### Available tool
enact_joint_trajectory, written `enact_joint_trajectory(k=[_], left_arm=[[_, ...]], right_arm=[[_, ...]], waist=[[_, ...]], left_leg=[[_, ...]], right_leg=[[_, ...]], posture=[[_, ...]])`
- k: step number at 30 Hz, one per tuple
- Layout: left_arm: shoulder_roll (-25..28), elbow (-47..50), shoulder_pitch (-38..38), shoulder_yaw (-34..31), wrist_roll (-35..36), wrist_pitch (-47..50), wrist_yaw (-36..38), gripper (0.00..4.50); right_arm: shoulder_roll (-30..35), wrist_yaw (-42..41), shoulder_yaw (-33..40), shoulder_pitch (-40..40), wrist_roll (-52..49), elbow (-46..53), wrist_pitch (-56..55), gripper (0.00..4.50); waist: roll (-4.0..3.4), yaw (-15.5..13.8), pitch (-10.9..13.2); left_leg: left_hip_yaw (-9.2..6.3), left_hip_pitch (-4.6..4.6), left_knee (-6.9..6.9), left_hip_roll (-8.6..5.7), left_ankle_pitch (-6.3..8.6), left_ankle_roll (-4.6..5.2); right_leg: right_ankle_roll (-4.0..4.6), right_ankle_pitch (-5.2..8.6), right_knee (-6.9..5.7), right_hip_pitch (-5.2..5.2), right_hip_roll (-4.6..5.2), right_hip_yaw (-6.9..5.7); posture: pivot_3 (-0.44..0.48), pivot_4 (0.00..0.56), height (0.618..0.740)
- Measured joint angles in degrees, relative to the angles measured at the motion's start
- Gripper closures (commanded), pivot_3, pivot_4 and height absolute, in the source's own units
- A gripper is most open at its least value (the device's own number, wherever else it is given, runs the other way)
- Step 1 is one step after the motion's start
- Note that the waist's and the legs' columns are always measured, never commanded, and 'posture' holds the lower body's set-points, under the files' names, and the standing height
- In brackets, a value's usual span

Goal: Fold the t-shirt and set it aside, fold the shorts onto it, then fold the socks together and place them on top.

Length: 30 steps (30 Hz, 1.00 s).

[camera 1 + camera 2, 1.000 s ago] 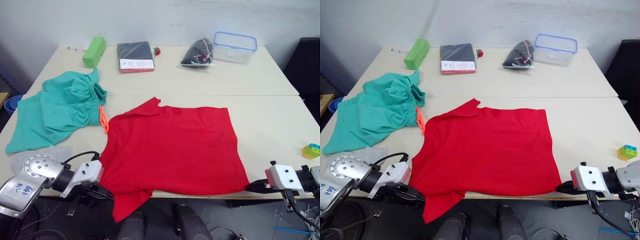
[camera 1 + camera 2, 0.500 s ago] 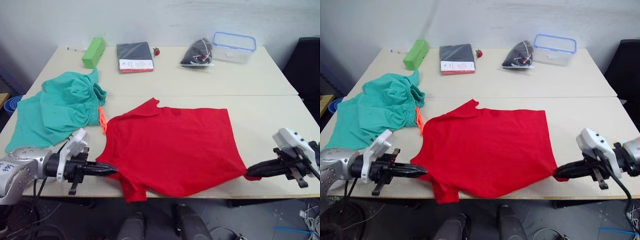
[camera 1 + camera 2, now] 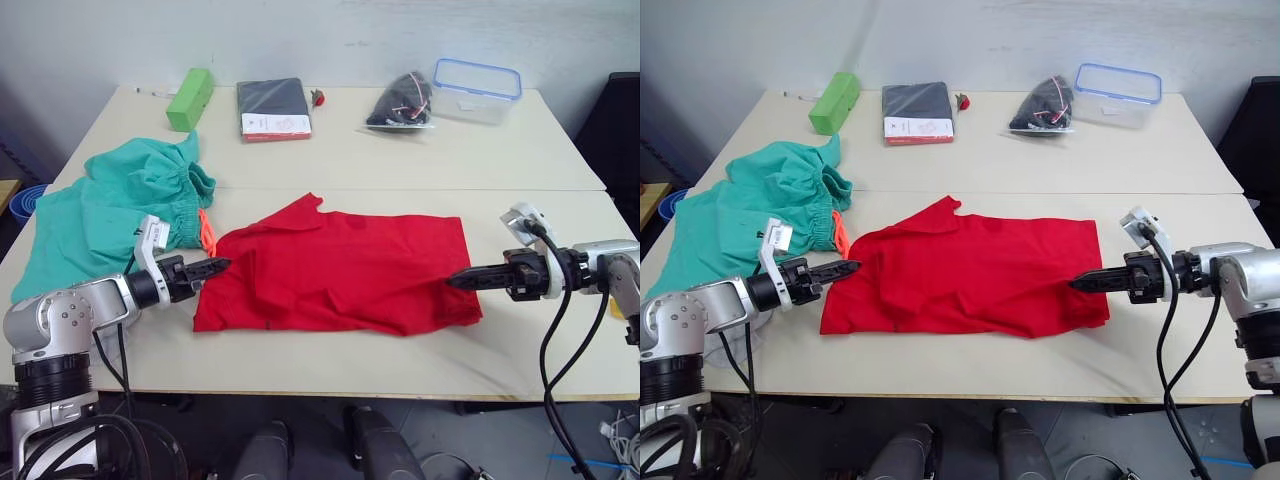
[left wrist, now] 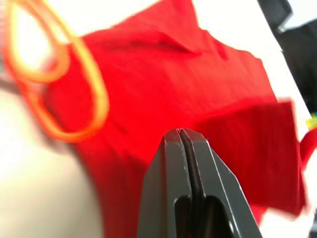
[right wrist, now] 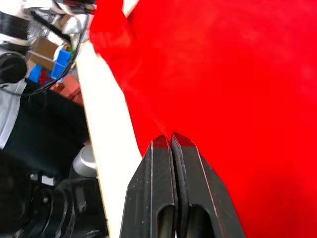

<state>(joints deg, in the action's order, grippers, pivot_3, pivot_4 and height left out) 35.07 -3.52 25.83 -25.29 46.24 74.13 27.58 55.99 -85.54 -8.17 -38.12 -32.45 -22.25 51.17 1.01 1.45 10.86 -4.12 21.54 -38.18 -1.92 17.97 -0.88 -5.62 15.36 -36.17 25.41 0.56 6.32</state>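
T-shirt (image 3: 340,270), red, lies on the table (image 3: 560,345) at centre, its near part doubled over toward the far side, so the near edge is a fold. What lies under the doubled layer is hidden.

Left gripper (image 3: 218,265) at the shirt's left edge, fingers pressed together; wrist view shows no gap between them, tips meeting over red cloth, but whether any cloth is caught between the tips cannot be told.

Right gripper (image 3: 455,281) at the shirt's right edge, fingers likewise pressed together, tips over the red fabric; a pinch of cloth cannot be confirmed.

Shorts (image 3: 100,220), teal, bunched at far left of the shirt, orange drawstring (image 3: 207,233) lying just beside the shirt's left shoulder. Their near side is partly hidden by the left arm.

Far side of table: green block (image 3: 189,100), dark folded item (image 3: 272,108), black bundle in a bag (image 3: 400,102), clear lidded box (image 3: 477,91)
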Motion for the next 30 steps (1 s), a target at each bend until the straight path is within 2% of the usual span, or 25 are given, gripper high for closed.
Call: enact_joint_trajectory(k=[5, 10, 11, 13, 14, 18, 21, 25, 26, 27, 30], left_arm=[[-5.2, 1.3, 0.2, -2.7, 0.1, 4.8, -7.5, 4.5], [-5.6, 4.2, -1.8, -2.7, 0.1, 6.1, -9.1, 4.5], [-5.4, 5.1, -2.4, -2.6, 0.1, 6.1, -8.9, 4.5], [-4.6, 6.4, -3.5, -2.6, 0.6, 6.4, -8.1, 4.12], [-4.1, 7.4, -4.2, -2.7, 0.9, 6.6, -7.5, 3.92], [-0.3, 11.7, -6.9, -2.8, 2.5, 6.1, -3.7, 2.74], [4.6, 15.7, -9.9, -2.7, 3.2, 3.2, 1.3, 1.89], [13.7, 23.9, -15.6, -1.7, 4.1, -3.3, 12.3, 0.72], [15.8, 25.6, -16.7, -1.1, 3.5, -5.5, 14.7, 0.51], [18.9, 28.4, -19.4, 1.0, 1.1, -10.9, 18.4, 0.51], [23.4, 31.2, -25.2, 7.4, -6.8, -21.9, 23.5, 0.51]], right_arm=[[-3.1, 3.2, -0.5, -1.6, 5.6, -6.9, -2.7, 4.48], [-4.6, 5.0, -0.3, -1.6, 8.6, -8.4, -6.1, 4.48], [-5.0, 5.4, -0.1, -1.6, 9.0, -8.7, -6.3, 4.3], [-5.1, 6.0, 0.2, -1.6, 9.3, -9.4, -6.5, 3.93], [-5.1, 6.0, 0.8, -1.6, 9.3, -9.5, -6.4, 3.59], [-4.2, 5.8, 4.7, -1.4, 8.7, -7.6, -7.2, 2.26], [-1.6, 5.8, 7.9, 0.0, 8.5, -3.6, -10.2, 1.28], [2.9, 4.2, 11.9, 9.4, 9.5, 8.6, -21.0, 0.01], [3.3, 3.6, 12.2, 11.4, 9.9, 11.2, -23.8, 0.0], [3.6, 3.4, 12.7, 15.0, 11.0, 15.3, -28.7, 0.0], [3.8, 3.8, 12.7, 21.2, 14.7, 20.6, -38.5, 0.0]], waist=[[0.02, 0.2, 0.0], [0.02, 0.4, 0.0], [0.02, 0.3, 0.0], [0.02, 0.2, 0.0], [0.03, 0.2, 0.0], [0.03, 0.3, 0.0], [0.02, 0.3, 0.0], [0.03, 0.2, 0.0], [0.02, 0.2, 0.0], [0.01, 0.3, 0.0], [-0.03, 0.3, 0.0]], left_leg=[[0.03, -0.03, -0.03, -0.04, -0.02, -0.03], [0.06, -0.06, -0.02, -0.04, -0.06, -0.13], [0.06, -0.06, -0.02, -0.04, -0.06, -0.14], [0.06, -0.06, -0.02, -0.07, -0.07, -0.14], [0.06, -0.06, -0.02, -0.07, -0.07, -0.15], [0.06, -0.06, 0.0, -0.07, -0.07, -0.15], [0.06, -0.08, 0.03, -0.06, -0.07, -0.16], [0.03, -0.08, 0.11, -0.04, -0.06, -0.16], [0.06, -0.15, 0.11, -0.04, -0.06, -0.16], [0.1, -0.24, 0.12, -0.05, -0.06, -0.16], [0.09, -0.49, 0.2, -0.03, -0.05, -0.13]], right_leg=[[-0.01, -0.01, -0.14, 0.02, -0.01, 0.04], [-0.01, -0.01, -0.26, 0.06, -0.03, 0.06], [-0.01, -0.01, -0.26, 0.06, -0.03, 0.06], [-0.01, -0.01, -0.27, 0.06, -0.01, 0.06], [-0.01, -0.01, -0.27, 0.06, -0.01, 0.06], [-0.01, -0.01, -0.27, 0.06, -0.02, 0.06], [0.01, 0.0, -0.24, 0.05, -0.03, 0.05], [0.02, 0.02, -0.06, -0.01, -0.02, 0.0], [0.02, 0.02, -0.02, -0.1, -0.02, 0.02], [0.02, 0.02, 0.01, -0.19, -0.02, 0.05], [0.05, 0.03, 0.16, -0.49, -0.05, 0.04]], posture=[[0.0, 0.15, 0.74], [0.0, 0.15, 0.74], [0.0, 0.15, 0.74], [0.0, 0.15, 0.74], [0.0, 0.15, 0.74], [0.0, 0.15, 0.74], [0.0, 0.15, 0.74], [0.0, 0.15, 0.74], [0.0, 0.15, 0.74], [0.0, 0.15, 0.74], [0.0, 0.15, 0.74]])
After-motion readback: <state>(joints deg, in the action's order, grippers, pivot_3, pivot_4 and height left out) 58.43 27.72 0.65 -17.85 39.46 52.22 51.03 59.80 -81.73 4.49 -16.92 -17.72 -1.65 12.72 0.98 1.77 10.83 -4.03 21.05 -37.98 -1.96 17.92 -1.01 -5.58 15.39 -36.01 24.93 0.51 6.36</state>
